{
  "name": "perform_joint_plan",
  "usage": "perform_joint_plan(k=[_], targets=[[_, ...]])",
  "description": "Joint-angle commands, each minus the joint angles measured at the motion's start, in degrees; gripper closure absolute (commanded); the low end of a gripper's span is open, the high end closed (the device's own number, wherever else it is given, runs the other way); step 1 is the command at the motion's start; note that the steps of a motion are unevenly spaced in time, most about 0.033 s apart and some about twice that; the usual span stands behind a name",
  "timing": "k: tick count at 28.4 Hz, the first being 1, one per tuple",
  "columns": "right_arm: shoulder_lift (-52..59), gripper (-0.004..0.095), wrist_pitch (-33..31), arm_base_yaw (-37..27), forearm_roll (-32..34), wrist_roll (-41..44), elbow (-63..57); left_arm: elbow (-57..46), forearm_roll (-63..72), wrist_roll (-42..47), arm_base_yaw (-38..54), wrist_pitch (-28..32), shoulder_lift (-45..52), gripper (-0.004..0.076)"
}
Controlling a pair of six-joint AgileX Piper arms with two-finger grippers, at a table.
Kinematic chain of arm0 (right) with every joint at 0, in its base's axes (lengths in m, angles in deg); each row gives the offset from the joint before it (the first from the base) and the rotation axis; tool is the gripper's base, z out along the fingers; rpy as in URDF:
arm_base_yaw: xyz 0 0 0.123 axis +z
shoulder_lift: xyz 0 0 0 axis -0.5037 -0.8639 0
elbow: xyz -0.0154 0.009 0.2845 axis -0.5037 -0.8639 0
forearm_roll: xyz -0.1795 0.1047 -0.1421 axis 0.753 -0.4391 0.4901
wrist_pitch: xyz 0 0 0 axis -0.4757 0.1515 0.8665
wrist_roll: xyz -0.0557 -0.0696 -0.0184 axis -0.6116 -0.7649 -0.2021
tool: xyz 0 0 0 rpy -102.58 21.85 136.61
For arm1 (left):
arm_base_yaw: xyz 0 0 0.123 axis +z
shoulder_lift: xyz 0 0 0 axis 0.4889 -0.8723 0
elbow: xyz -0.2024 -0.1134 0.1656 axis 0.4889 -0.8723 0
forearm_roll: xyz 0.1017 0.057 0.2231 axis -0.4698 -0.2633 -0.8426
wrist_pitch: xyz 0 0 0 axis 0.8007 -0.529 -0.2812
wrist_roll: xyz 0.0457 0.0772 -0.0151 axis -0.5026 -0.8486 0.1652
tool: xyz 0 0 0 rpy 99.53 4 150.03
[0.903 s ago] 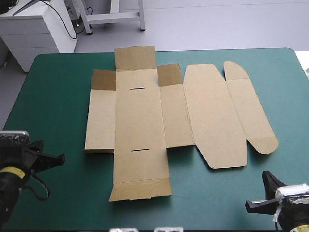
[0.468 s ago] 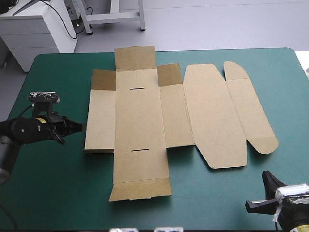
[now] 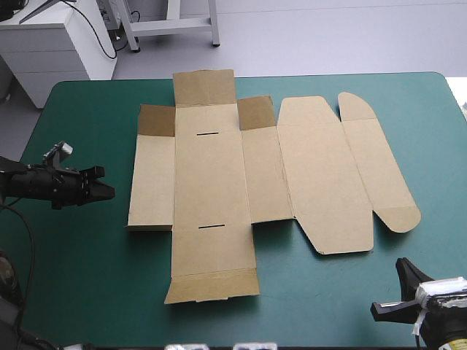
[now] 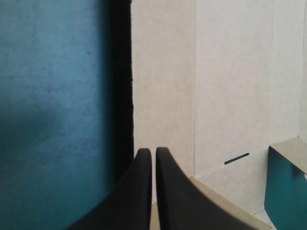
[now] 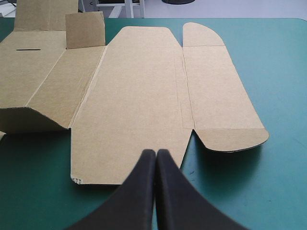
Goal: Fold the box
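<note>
1. Lying flat at the middle of the teal-green cover (image 3: 80, 277), the box (image 3: 314, 182) is unfolded. No wall is raised; only two small flaps (image 3: 255, 113) at its far end stand up.
2. The left gripper (image 3: 108, 192) hovers just beside the box's left edge and points at the left side panel (image 3: 152, 182). Its black fingers are pressed together and hold nothing.
3. The right gripper (image 5: 156, 153) sits off the box's near right corner, apart from the board. It is clenched too, with nothing in it.
4. My reading is that the task is at its very start: an approach to the first wall, with no fold made.
5. The next move probably calls for the left fingers either to part and pinch the box's left edge, or to slide their tip under it. The panel then has to swing up along its crease.
6. The board looks light, so it may skid away from a push unless the right gripper pins the box's middle.
</note>
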Motion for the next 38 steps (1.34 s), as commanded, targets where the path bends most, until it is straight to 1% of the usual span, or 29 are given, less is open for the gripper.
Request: perform_joint_plan(k=[1,3,5,6,8,11,13,14,15,21,32,36,38], targets=[[1.30,0.0928,4.03,0.15,-0.40,-0.46,1.93,1.78,3.78,0.25,-0.60,-5.01,-0.72,0.0709],[1.30,0.0928,4.03,0.15,-0.40,-0.46,1.93,1.78,3.78,-0.24,-0.88,-5.14,-1.49,0.0691],[1.30,0.0928,4.03,0.15,-0.40,-0.46,1.93,1.78,3.78,-1.78,-0.98,-4.83,-1.59,0.0645],[1.30,0.0928,4.03,0.15,-0.40,-0.46,1.93,1.78,4.26,-2.08,-0.98,-4.98,-1.59,0.0607],[1.30,0.0928,4.03,0.15,-0.40,-0.46,1.93,1.78,4.38,-2.09,-1.18,-5.04,-1.59,0.0500],[1.30,0.0928,4.03,0.15,-0.40,-0.46,1.93,1.78,3.58,-1.63,-2.17,-1.84,-1.59,0.0298],[1.30,0.0928,4.03,0.15,-0.40,-0.46,1.93,1.24,3.71,-0.84,-2.62,-0.35,-1.59,0.0206],[1.30,0.0928,4.03,0.15,-0.40,-0.46,1.93,0.95,3.71,-0.84,-2.93,0.13,-1.59,0.0177],[1.30,0.0928,4.03,0.15,-0.40,-0.46,1.93,0.85,3.71,-0.84,-3.13,0.43,-1.59,0.0165],[1.30,0.0928,4.03,0.15,-0.40,-0.46,1.93,0.82,3.43,-0.84,-6.17,3.23,-2.73,0.0173],[1.30,0.0928,4.03,0.15,-0.40,-0.46,1.93,0.82,5.19,-0.84,-11.79,2.87,-9.38,0.0173],[1.30,0.0928,4.03,0.15,-0.40,-0.46,1.93,0.82,9.70,-0.84,-14.42,0.60,-11.46,0.0175],[1.30,0.0928,4.03,0.15,-0.40,-0.46,1.93,0.82,10.18,-0.84,-15.69,0.73,-11.72,0.0175]])
